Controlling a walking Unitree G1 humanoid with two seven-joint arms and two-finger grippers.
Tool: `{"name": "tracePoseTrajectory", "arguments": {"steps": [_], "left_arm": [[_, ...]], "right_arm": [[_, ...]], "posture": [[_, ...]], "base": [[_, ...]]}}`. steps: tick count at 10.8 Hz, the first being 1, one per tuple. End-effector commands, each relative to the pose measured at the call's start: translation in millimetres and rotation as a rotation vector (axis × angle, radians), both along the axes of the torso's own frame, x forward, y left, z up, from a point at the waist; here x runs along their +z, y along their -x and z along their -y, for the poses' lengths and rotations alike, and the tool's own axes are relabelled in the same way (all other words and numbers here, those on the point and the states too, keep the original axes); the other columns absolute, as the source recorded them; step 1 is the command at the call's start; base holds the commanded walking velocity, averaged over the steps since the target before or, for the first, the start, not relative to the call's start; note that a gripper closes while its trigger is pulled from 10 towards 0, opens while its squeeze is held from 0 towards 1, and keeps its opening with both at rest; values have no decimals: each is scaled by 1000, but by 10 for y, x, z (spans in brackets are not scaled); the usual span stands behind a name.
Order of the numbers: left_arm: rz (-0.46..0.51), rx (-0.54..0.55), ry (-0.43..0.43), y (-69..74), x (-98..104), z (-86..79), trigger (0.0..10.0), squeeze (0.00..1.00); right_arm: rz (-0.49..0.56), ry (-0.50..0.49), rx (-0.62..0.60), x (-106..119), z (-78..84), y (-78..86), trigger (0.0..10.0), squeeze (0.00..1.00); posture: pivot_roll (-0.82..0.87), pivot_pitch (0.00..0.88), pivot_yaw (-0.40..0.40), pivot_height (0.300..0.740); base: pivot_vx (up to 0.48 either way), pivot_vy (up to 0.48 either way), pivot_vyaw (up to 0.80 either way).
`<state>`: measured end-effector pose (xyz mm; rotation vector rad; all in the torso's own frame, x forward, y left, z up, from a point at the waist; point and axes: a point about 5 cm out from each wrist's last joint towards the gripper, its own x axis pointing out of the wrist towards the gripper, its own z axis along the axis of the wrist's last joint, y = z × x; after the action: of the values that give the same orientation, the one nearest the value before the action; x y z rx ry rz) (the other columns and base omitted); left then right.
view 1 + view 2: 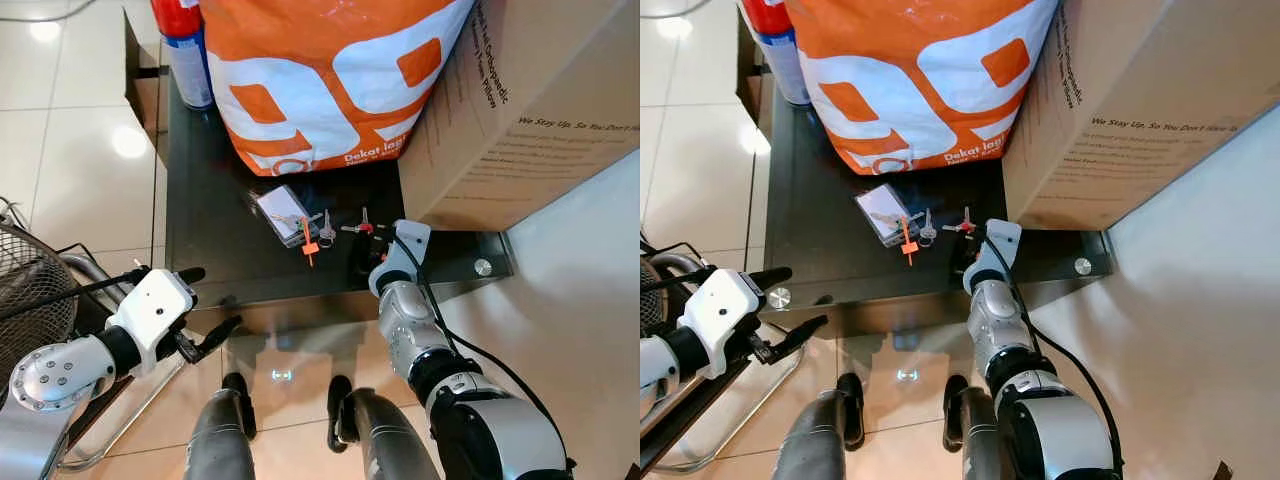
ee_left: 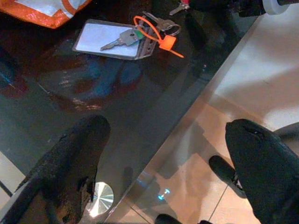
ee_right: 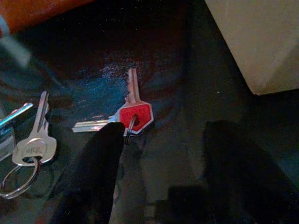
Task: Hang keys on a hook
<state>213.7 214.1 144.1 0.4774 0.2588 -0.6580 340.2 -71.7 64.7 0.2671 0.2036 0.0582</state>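
At frame centre, right gripper point(image 1: 362, 262) (fingers spread) descends on red-headed keys point(image 3: 133, 116) lying on the dark surface point(image 1: 215, 215); closing apparently comes next.

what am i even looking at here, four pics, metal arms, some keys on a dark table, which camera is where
It's a humanoid robot looking down at a dark glass table. The two wide pictures come from its head; the two close ones from cameras on its wrists. The right claw is open over the red-headed keys, one finger touching them, nothing lifted. The left claw hangs open near the table's edge, holding nothing. Also on the glass: a second key bunch with a clear card tag and orange tie, an orange bag and a cardboard box.
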Motion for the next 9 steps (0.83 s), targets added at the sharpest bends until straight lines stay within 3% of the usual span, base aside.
{"name": "tracePoseTrajectory", "arguments": {"steps": [1, 9], "left_arm": [[-19, -21, 4, 52, -12, 35, 10000, 55], [-17, -19, -1, 47, -9, 18, 10000, 59]], "right_arm": [[-43, -43, 150, -28, -530, 152, 0, 0], [-56, -46, 163, -53, -582, 187, 0, 0]], "posture": [[227, 420, -107, 740], [230, 419, -107, 740]], "base": [[0, 0, 0], [0, 0, 0]]}}
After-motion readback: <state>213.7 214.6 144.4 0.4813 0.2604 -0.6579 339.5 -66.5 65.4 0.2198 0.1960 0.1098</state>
